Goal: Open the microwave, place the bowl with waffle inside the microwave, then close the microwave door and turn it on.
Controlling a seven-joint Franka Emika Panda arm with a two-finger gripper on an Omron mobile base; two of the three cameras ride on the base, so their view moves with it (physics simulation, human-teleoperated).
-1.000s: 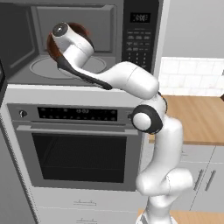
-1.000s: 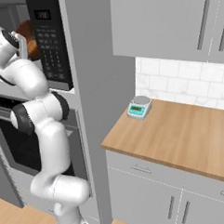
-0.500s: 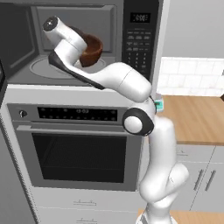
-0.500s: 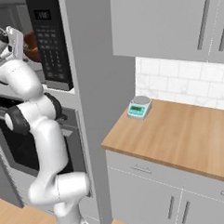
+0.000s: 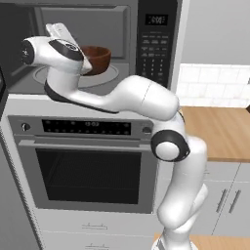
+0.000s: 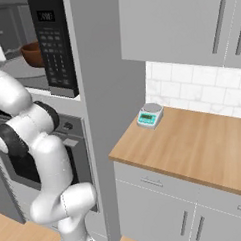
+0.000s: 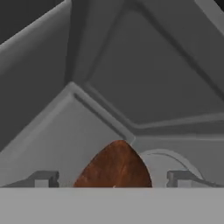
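The black microwave [image 5: 157, 44] has its cavity open, and its door [image 5: 3, 85] is swung out at the left edge. The dark brown wooden bowl [image 5: 97, 58] rests on the round grey turntable [image 5: 110, 75] inside; its rim hides the waffle. My gripper [image 7: 113, 178] is inside the cavity just left of the bowl. It is open, with the fingertips [image 7: 43, 178] wide apart and clear of the bowl [image 7: 114, 165] between them. From the right, the bowl [image 6: 33, 54] shows beside the keypad panel [image 6: 56, 46].
A steel wall oven [image 5: 88, 166] with a dark glass door sits directly under the microwave. To the right is a wooden counter [image 6: 194, 143] with a small green kitchen scale [image 6: 150, 115], with grey cabinets above and below.
The bowl went deeper and rightward into the cavity and now sits on the turntable. My hand has let go and drawn back a little to the left.
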